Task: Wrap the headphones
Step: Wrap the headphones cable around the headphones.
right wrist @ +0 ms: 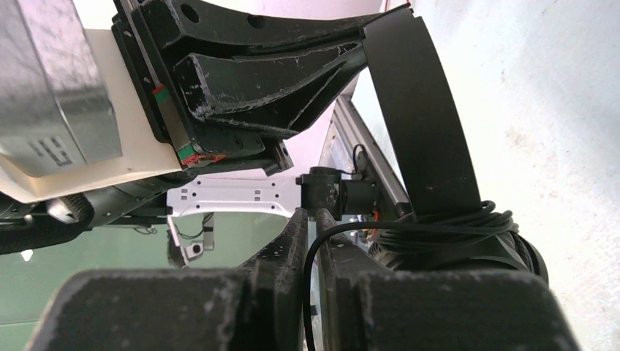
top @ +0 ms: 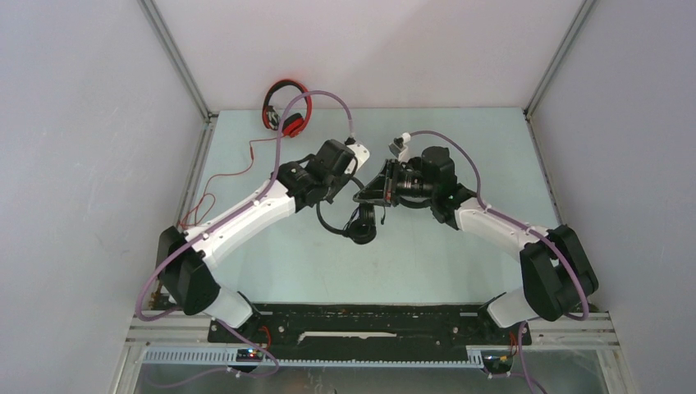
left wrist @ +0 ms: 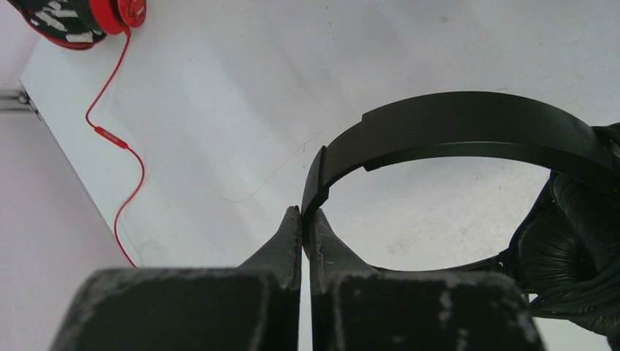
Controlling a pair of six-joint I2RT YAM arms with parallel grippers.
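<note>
A black headset (top: pixel 359 230) hangs between my two grippers above the table's middle. My left gripper (top: pixel 349 185) is shut on the middle of its headband; in the left wrist view (left wrist: pixel 307 212) the band (left wrist: pixel 468 121) arcs right to an ear cup (left wrist: pixel 577 241). My right gripper (top: pixel 367 195) is shut on the thin black cable (right wrist: pixel 314 245), which is coiled several times round the band (right wrist: pixel 424 124) by the ear cup (right wrist: pixel 453 252). The red headset (top: pixel 283 111) lies at the back left, its red cable (top: pixel 246 156) loose. No second black headset is in view.
The red headset (left wrist: pixel 88 18) lies at the table's back edge, against the wall, and its cable runs down the left side. My left gripper's body (right wrist: pixel 248 80) hangs close beside my right gripper. Grey walls close in the table (top: pixel 460 246) on three sides.
</note>
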